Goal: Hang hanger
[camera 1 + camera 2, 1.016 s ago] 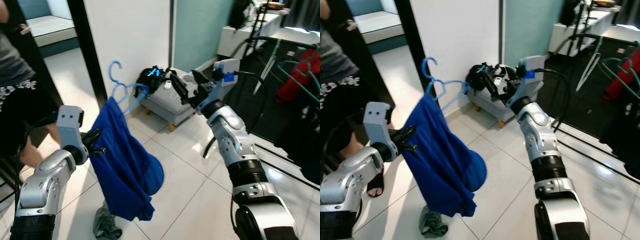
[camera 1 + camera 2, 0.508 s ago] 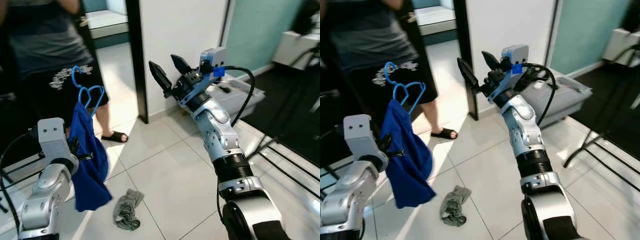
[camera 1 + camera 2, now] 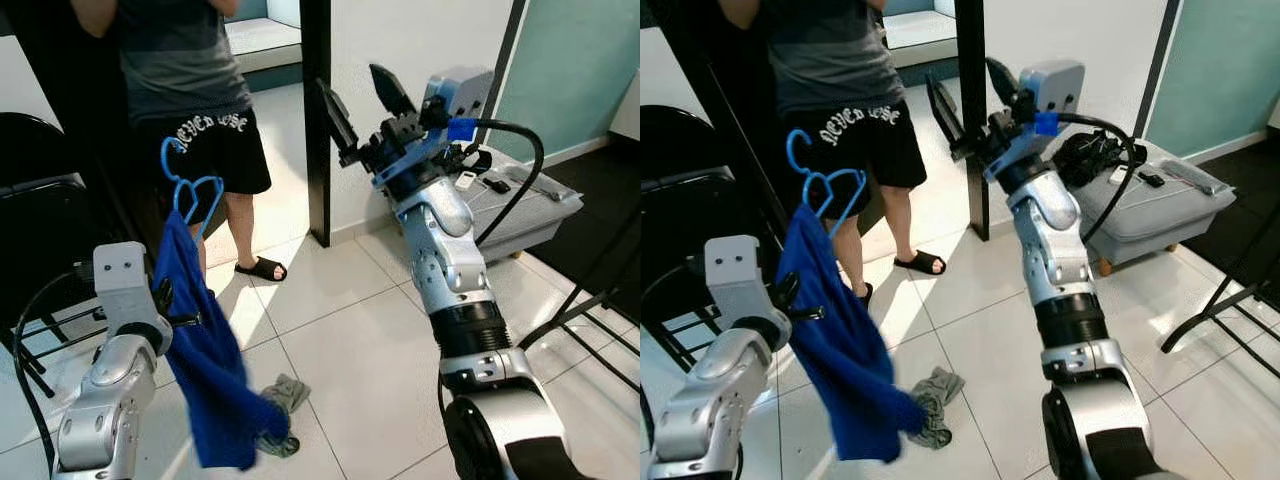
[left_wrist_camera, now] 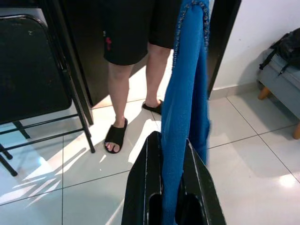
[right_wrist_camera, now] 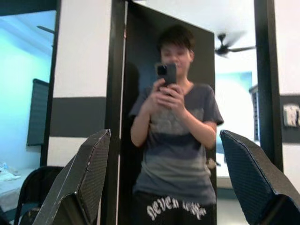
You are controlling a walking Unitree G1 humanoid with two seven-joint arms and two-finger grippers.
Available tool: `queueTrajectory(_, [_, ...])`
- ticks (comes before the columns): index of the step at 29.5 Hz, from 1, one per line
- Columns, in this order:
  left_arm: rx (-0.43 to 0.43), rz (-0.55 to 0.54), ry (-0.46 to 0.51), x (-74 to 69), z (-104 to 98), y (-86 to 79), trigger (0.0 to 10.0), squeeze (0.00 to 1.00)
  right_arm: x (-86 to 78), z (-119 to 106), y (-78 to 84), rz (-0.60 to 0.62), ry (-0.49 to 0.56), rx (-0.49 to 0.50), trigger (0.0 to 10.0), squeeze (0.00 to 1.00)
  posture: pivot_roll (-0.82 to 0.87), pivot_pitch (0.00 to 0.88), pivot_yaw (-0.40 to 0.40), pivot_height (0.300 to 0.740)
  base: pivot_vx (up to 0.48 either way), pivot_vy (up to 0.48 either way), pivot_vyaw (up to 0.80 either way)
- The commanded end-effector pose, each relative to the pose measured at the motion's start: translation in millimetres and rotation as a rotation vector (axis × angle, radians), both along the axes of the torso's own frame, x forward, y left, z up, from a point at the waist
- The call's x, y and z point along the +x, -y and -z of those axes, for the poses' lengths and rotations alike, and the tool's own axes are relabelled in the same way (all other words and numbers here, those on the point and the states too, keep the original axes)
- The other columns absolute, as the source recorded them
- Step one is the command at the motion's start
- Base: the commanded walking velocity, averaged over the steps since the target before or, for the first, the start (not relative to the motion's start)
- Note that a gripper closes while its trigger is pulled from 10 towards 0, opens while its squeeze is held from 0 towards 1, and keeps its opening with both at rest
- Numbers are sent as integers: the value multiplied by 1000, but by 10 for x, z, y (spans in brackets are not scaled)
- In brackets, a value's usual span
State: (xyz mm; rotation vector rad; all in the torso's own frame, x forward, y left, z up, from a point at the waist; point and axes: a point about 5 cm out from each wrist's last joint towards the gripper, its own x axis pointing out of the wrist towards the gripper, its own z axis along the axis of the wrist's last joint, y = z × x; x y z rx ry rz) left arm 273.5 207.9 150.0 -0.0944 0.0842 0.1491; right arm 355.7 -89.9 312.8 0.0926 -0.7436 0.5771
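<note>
Since last frame my camera swung, person (image 3: 185,90) now at 12 | left gripper (image 3: 175,312) clamps blue garment (image 3: 205,360) on one blue hanger (image 3: 185,190), 9 o'clock | right gripper (image 3: 360,100) raised, fingers spread, empty | one rag (image 3: 283,405) on floor

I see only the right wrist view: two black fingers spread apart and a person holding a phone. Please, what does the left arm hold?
Observer: The left gripper is shut on a blue garment that hangs from a blue hanger.
Operator: Is something lying on the floor?
Observer: Yes, a grey cloth lies crumpled on the tiles, just under the garment's hem.
Operator: Where is my right gripper in the room?
Observer: It is raised high, beside a black door frame, with a grey ottoman to its right.
</note>
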Motion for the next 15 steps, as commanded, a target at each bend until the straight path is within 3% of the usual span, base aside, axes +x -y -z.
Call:
queueTrajectory(1, [10,-24,12,-24,-39,-34,10000,0,7,-24,-30,28,18,-27,10000,0,120,0,20,740,0,0,775])
queueTrajectory(3, [10,-28,5,-25,-35,-44,10000,0,20,-61,10,75,31,-14,10000,0,120,0,20,740,0,0,769])
queueTrajectory(5, [16,-47,-10,-34,-18,-92,10000,0,133,-157,289,253,-9,116,10000,0,117,0,27,740,0,0,322])
queueTrajectory(7, [18,-54,-16,-38,-11,-111,10000,0,158,-177,366,310,-15,138,10000,0,117,0,27,740,0,0,0])
queueTrajectory(9, [20,-57,-20,-41,-5,-124,10000,0,122,-205,298,312,37,80,10000,0,119,0,30,740,0,0,0])
queueTrajectory(11, [24,-53,-18,-39,-9,-122,10000,0,1,-208,50,258,166,-85,10000,0,120,0,33,740,0,0,0])
queueTrajectory(14, [27,-50,-14,-37,-17,-112,10000,0,-58,-189,-59,239,224,-156,10000,0,125,0,33,740,0,0,0])
queueTrajectory(15, [28,-50,-13,-37,-18,-107,10000,0,-35,-197,-9,261,208,-121,10000,0,130,0,32,740,0,0,0])
